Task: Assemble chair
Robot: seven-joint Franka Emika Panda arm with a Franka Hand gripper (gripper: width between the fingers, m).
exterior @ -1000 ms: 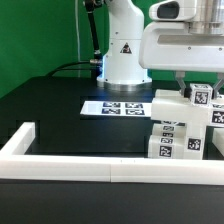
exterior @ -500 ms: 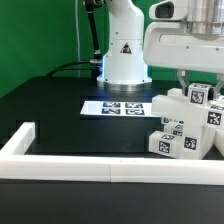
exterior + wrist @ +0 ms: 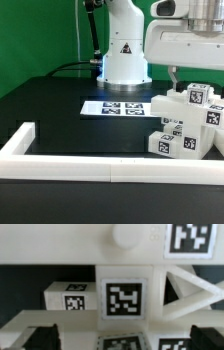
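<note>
Gripper [image 3: 178, 76] sits at the upper right of the exterior view, under the arm's big white wrist housing, with a dark finger reaching down toward the chair parts [image 3: 187, 125]; whether the fingers are spread or clamped on anything I cannot tell (their tips are lost behind the white blocks).

Going from the exterior view's left: the border rail [image 3: 60, 160] runs along the lower part of the frame, with a short arm turning back at its left end near the lower left. Behind it lies the black table [image 3: 55, 105], against a green backdrop. At centre, the arm's white base [image 3: 122, 50] stands at the top of the frame, and just in front of it the marker board [image 3: 118, 105] lies flat on the table. At centre right the chair parts are stacked in a cluster, tagged blocks piled on one another, the lowest ones just behind the rail and the uppermost close under the gripper.

The wrist view is filled by white chair pieces [image 3: 125, 297] seen very near: a horizontal bar crosses the upper part, an upright post with a tag stands at centre, a smaller tagged block [image 3: 72, 297] lies behind it, and dark finger shapes [image 3: 40, 336] show at the lower corners (blurred).
</note>
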